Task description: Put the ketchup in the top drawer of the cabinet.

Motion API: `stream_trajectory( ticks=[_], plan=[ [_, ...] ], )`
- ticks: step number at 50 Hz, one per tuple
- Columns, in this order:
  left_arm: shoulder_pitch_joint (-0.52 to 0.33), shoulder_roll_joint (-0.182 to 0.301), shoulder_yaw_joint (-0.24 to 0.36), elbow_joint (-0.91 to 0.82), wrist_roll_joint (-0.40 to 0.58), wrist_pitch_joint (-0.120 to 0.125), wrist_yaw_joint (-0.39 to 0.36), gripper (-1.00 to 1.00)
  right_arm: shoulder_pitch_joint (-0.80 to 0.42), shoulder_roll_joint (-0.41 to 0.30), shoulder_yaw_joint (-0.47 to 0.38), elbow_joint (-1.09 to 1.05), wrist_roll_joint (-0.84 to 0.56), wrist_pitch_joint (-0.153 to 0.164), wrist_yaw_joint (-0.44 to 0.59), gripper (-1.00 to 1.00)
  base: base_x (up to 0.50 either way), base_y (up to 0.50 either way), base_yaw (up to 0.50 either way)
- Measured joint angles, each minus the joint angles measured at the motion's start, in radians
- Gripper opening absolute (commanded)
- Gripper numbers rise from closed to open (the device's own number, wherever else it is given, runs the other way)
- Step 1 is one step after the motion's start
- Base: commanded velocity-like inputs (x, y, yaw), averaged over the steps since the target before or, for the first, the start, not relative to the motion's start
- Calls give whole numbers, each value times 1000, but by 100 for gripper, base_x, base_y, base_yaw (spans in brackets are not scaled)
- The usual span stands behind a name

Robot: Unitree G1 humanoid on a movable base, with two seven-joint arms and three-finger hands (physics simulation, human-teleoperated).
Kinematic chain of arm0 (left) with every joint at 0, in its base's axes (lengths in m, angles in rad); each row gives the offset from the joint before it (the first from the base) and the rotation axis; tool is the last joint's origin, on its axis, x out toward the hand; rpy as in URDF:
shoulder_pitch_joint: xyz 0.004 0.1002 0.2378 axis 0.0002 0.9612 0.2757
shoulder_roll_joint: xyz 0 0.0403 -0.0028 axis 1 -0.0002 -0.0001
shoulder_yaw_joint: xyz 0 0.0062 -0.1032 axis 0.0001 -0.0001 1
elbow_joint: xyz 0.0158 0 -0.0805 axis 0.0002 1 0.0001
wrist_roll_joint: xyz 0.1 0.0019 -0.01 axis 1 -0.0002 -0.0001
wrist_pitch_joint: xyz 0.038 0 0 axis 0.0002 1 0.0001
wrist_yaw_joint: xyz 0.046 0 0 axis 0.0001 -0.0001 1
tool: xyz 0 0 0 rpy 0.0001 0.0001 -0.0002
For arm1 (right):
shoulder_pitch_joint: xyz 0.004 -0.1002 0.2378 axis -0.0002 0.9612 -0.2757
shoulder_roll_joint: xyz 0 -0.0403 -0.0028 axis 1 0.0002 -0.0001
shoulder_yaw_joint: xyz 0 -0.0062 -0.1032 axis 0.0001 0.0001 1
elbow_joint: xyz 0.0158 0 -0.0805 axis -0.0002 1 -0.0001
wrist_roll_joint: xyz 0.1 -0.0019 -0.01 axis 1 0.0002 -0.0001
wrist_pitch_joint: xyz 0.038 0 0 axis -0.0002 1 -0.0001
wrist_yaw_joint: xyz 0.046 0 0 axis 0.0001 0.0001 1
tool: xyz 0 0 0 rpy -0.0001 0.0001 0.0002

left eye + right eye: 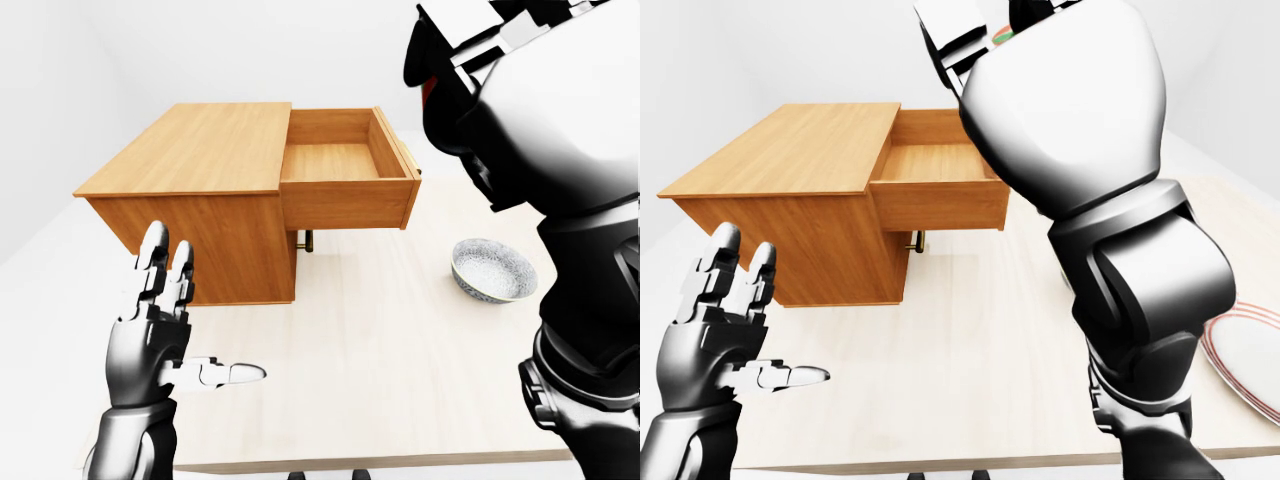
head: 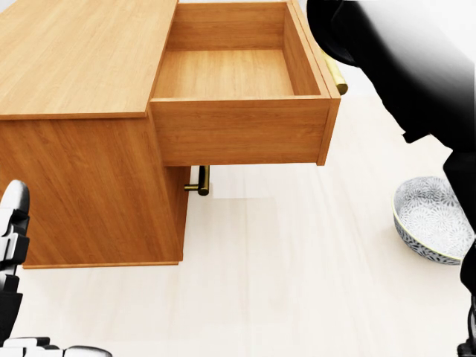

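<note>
Wooden cabinet (image 1: 200,200) on a pale desk (image 1: 380,380), top drawer (image 1: 345,180) pulled fully out toward the left-eye view's right, nothing visible inside. Brass handle (image 2: 334,69) on the drawer's face; a second brass handle (image 2: 201,181) just below, under the open drawer. Patterned bowl (image 1: 493,269) on the desk to the right of the cabinet, well apart from it. White plate (image 1: 1252,362) with a red rim at the right-eye view's right edge. Left hand (image 1: 160,335) raised low at left, fingers (image 1: 152,262) spread wide, holding nothing. Right arm (image 1: 1080,130) lifted high beside the drawer, blocking much of each view's right side; right hand's grip impossible to tell. Ketchup (image 1: 429,92) only a red sliver behind that arm.
</note>
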State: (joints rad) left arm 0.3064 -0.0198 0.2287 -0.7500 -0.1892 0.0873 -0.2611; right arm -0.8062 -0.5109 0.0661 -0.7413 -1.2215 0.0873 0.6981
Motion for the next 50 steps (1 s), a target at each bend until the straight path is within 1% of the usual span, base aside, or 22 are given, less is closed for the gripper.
stream_trajectory(
  ticks=[9, 19, 35, 50],
  plan=[
    [-4, 1, -2, 5, 2, 0, 3, 100, -144, 57, -67, 182, 14, 0, 0, -100, 0, 0, 0],
    [-8, 3, -2, 11, 2, 0, 5, 100, -257, 96, -119, 372, 117, 0, 0, -100, 0, 0, 0],
    [-16, 7, 1, 14, -2, 0, 10, 100, -376, 104, -141, 628, 391, 0, 0, -100, 0, 0, 0],
    [-18, 7, 4, 11, -5, 0, 10, 100, -450, 73, -154, 853, 619, 0, 0, -100, 0, 0, 0]
  ],
)
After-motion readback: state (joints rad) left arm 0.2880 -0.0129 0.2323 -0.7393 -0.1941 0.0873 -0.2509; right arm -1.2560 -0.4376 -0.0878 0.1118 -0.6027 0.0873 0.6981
